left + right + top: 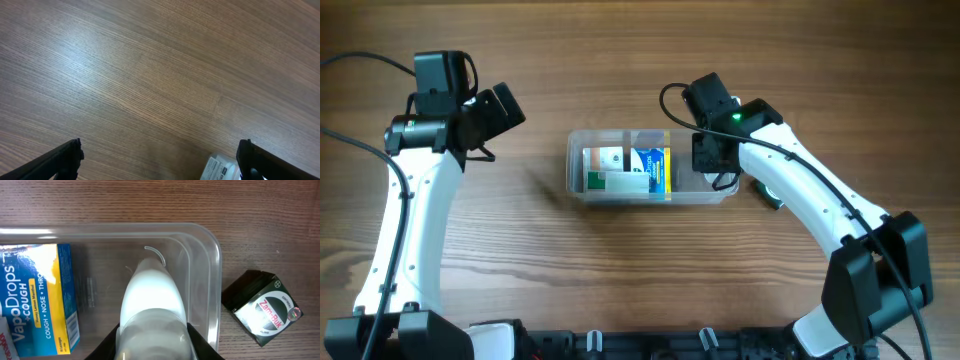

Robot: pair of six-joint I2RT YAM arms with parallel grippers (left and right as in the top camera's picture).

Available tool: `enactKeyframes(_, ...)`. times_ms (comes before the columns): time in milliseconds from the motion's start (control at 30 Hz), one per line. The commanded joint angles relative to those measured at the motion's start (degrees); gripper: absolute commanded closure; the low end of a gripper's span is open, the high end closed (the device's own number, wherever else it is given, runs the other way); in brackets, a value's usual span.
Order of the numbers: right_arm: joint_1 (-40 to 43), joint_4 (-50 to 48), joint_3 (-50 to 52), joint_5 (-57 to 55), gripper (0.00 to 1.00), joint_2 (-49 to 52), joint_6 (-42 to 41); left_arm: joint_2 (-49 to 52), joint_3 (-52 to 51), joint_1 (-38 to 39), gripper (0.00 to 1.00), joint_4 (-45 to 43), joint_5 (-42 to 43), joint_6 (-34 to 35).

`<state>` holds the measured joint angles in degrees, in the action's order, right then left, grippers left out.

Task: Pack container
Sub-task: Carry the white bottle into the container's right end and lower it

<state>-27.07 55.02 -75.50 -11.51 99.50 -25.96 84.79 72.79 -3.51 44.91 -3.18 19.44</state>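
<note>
Container point(651, 168), clear and round-cornered, holds a VapoDrops box point(37, 297). Right claw point(154, 347) grips a white bottle point(149, 287) above it; left claw point(160, 155) gapes wide.

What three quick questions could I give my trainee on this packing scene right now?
1. True or false: the black Zam-Buk box lies outside the container.
2. What does the right gripper hold above the container? A) the black Zam-Buk box B) the white bottle C) nothing
3. Fill in: the ___ gripper is open over the table, away from the container.
Key: 1 true; 2 B; 3 the left gripper.
</note>
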Motion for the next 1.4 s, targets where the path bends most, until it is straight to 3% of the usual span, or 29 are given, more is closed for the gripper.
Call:
enactKeyframes(0,0.09,-0.35,0.11,-1.55,0.81,0.42,-1.27,-0.68,-0.04,-0.24,0.00,-0.13,-0.35,0.74)
enactKeyframes(1167,0.09,-1.53,0.28,-0.09,0.76,4.44,-1.03,-0.68,-0.04,-0.24,0.00,-0.13,-0.33,0.74)
enactKeyframes(1367,0.09,-1.49,0.26,-0.07,0.57,4.42,-0.33,-0.66,-0.04,-0.24,0.00,-0.13,-0.35,0.74)
